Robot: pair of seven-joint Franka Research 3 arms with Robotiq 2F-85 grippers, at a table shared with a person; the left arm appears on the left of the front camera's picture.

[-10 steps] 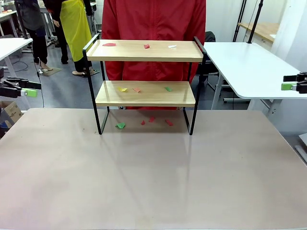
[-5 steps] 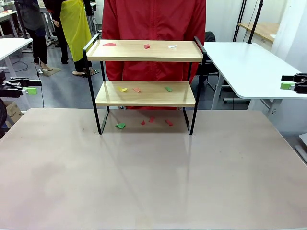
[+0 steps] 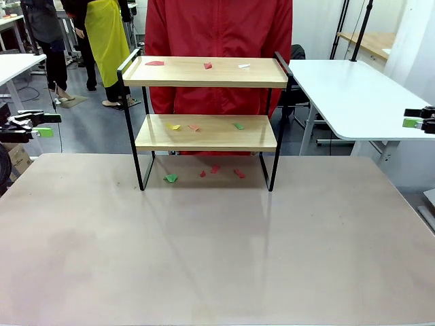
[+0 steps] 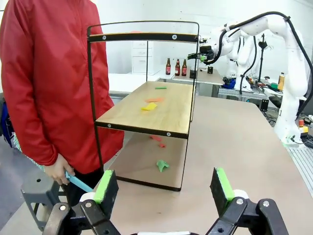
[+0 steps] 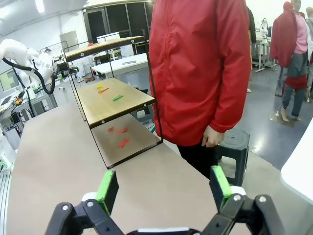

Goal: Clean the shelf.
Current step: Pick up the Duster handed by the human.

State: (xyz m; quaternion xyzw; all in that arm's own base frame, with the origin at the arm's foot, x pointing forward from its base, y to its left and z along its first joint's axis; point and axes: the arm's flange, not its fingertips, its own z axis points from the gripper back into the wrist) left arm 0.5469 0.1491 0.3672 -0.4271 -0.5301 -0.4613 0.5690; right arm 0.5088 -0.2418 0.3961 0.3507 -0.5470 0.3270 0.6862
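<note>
The shelf [image 3: 183,72] stands at the far middle of the table, two light wooden boards in a black frame. Small paper scraps lie on it: red scraps [image 3: 208,66] and a white one [image 3: 244,66] on top, and yellow [image 3: 175,127], orange [image 3: 194,127] and green [image 3: 238,125] ones on the lower board. More scraps [image 3: 170,178] lie on the table under it. My left gripper [image 3: 37,125] hovers open off the table's left side, and my right gripper [image 3: 418,122] hovers open off the right side. Both wrist views look at the shelf [image 4: 166,110] [image 5: 105,105] end-on between empty green-padded fingers [image 4: 105,186] [image 5: 220,186].
A person in a red jacket [image 3: 217,34] stands right behind the shelf, with a blue object in one hand [image 4: 78,182]. The brown table [image 3: 217,258] is bare in front of the shelf. A white table [image 3: 346,95] stands at the right, with a black stool [image 5: 232,142] near the person.
Both grippers have shifted only slightly at the table's sides. The shelf, the scraps and the person have stayed put.
</note>
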